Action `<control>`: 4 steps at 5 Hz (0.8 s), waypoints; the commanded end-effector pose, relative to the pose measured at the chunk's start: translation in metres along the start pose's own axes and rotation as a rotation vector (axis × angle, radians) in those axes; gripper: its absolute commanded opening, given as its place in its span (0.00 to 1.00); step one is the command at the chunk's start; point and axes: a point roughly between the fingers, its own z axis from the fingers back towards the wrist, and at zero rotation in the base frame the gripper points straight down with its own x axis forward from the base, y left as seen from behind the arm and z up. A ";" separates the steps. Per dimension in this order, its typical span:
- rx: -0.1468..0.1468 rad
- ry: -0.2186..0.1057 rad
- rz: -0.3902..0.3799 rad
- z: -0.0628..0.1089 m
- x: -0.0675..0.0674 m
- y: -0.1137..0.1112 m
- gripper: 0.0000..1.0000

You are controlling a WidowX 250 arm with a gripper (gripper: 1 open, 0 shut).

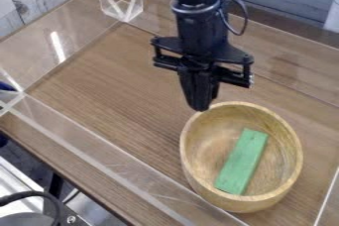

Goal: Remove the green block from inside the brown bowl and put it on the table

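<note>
- I have the green block [239, 162] inside the brown bowl [199, 153], lying on the bowl's floor, right of its middle.
- From my view the block runs lengthwise from near to far, its far end leaning a little to the right.
- The bowl sits on the table [99, 91], at the near right of the scene.
- My gripper [199, 105] points down at the far side of the bowl, its tip just beside the far rim in my view; whether they touch, I can't tell.
- I have it closed, with the block apart from it, down in the bowl.
- A clear piece [121, 3] stands at the far left of the table.
- Clear low walls edge the tabletop, and a black cable [34, 196] curls at the near left, outside them.
</note>
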 end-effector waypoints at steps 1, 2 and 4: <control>-0.002 -0.015 -0.033 -0.001 0.002 -0.011 0.00; 0.002 0.006 -0.062 -0.015 -0.001 -0.022 0.00; 0.014 0.044 -0.101 -0.044 -0.003 -0.039 0.00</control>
